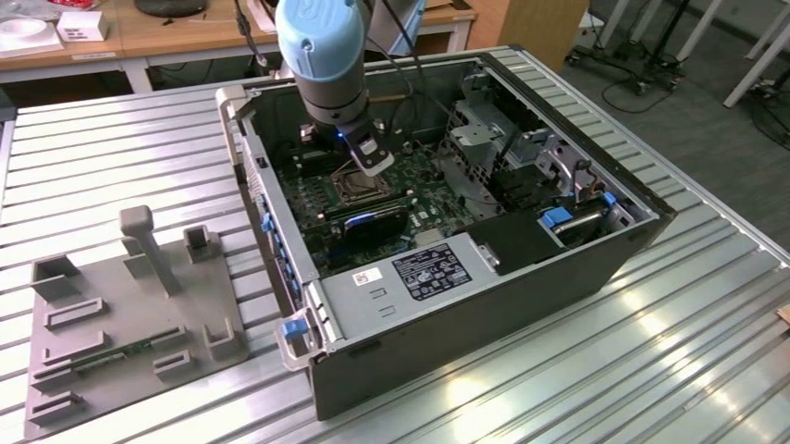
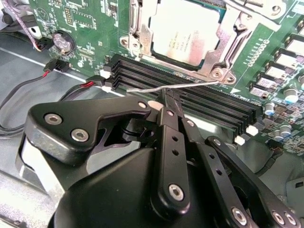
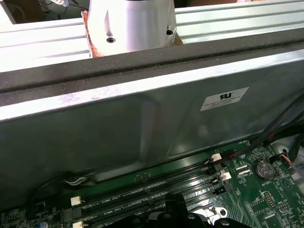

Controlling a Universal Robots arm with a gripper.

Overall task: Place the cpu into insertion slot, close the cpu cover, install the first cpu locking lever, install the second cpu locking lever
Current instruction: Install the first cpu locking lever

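Looking in the second wrist view, I see my gripper [image 2: 167, 100] with its jaws pinched together on a thin locking lever [image 2: 190, 86] beside the memory slots [image 2: 199, 102]. The cpu [image 2: 184, 31] sits in the insertion slot [image 2: 227, 28], under the cpu cover [image 2: 137, 21].

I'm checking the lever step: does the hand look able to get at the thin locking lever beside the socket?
Probably yes. In the second wrist view the hand sits right at the locking lever, which lies over the memory slots, with nothing between them.
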